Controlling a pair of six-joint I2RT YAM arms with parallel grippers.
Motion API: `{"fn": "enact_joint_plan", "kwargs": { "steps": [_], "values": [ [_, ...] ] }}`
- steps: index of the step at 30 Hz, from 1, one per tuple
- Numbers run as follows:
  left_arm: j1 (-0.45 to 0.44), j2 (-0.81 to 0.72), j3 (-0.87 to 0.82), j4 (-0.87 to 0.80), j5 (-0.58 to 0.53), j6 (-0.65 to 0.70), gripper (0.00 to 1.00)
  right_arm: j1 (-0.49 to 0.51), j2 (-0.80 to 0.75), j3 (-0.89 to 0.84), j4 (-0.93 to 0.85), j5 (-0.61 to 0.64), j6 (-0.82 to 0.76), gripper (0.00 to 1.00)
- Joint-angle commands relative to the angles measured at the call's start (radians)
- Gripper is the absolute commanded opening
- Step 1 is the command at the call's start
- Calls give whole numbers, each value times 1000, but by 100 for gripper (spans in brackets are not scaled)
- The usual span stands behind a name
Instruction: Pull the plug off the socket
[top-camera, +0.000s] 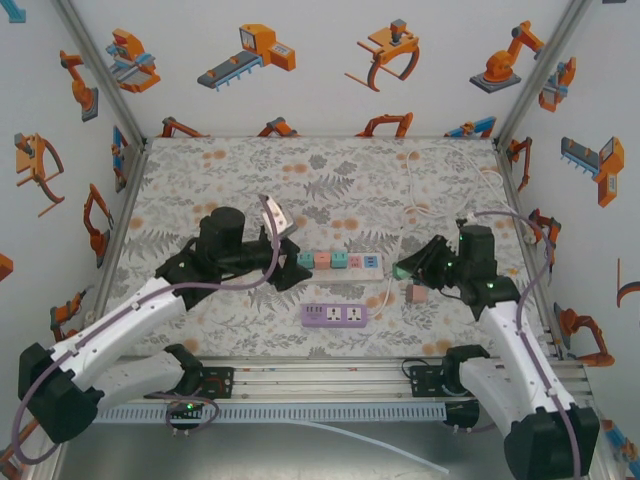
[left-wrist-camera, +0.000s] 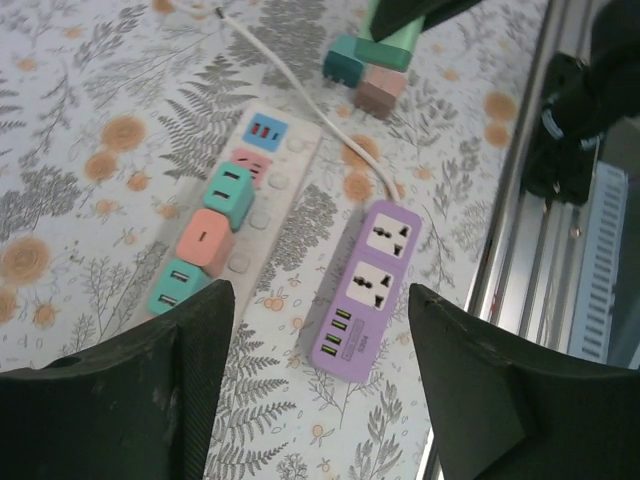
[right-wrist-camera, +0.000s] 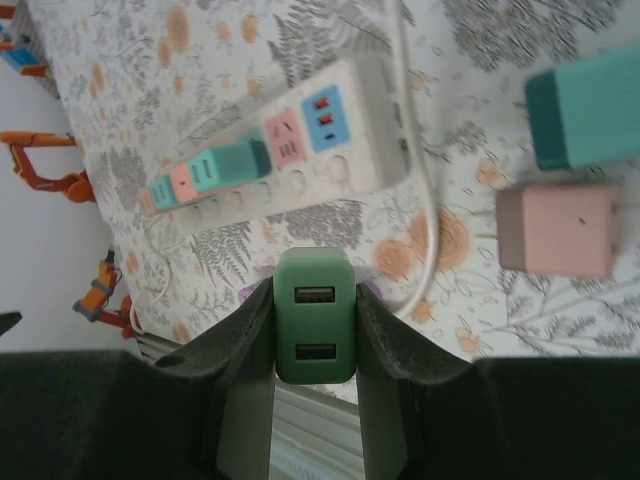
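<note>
My right gripper (right-wrist-camera: 314, 305) is clamped on the green plug (right-wrist-camera: 314, 340) at lower centre of its wrist view, apart from the white power strip (right-wrist-camera: 300, 150) above it. My left gripper (left-wrist-camera: 318, 320) hangs open over that strip.

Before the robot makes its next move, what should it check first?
1. Right end effector gripping the green plug: ok.
2. Green plug off the white strip: ok.
3. Left end effector open and empty: ok.
4. All plugs out of the white strip: not ok; two teal plugs and a salmon plug sit in it.
5. White strip fixed to the table: cannot tell.
</note>
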Motion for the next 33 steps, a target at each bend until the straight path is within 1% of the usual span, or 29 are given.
{"fn": "enact_joint_plan", "kwargs": {
  "steps": [1,3,6,11,13,18,20,23,27,33],
  "values": [
    [-27,-51,-39,-40,44,139,75,-11,-60,-59,-105,56,50,6],
    [-32,-68,-55,-63,25,143,84,-11,-80,-106,-113,49,48,5],
    [-34,-80,-72,-67,11,139,91,-11,-93,-168,-101,37,45,5],
    [-36,-79,-81,-48,-11,141,99,-11,-91,-250,-22,8,31,5],
    [-36,-73,-79,-47,-19,140,99,-11,-91,-278,4,14,32,6],
    [-37,-69,-81,-46,-33,135,97,-11,-101,-320,-6,62,22,17],
    [-38,-68,-81,-45,-42,136,97,-11,-110,-321,-23,68,9,24],
    [-37,-63,-81,-34,-55,137,97,-11,-126,-315,-88,119,3,36],
    [-37,-52,-77,-28,-63,135,97,-11,-137,-303,-116,138,8,44],
    [-37,-52,-79,-21,-99,131,97,-11,-143,-273,-171,179,-3,53]
  ]
}}
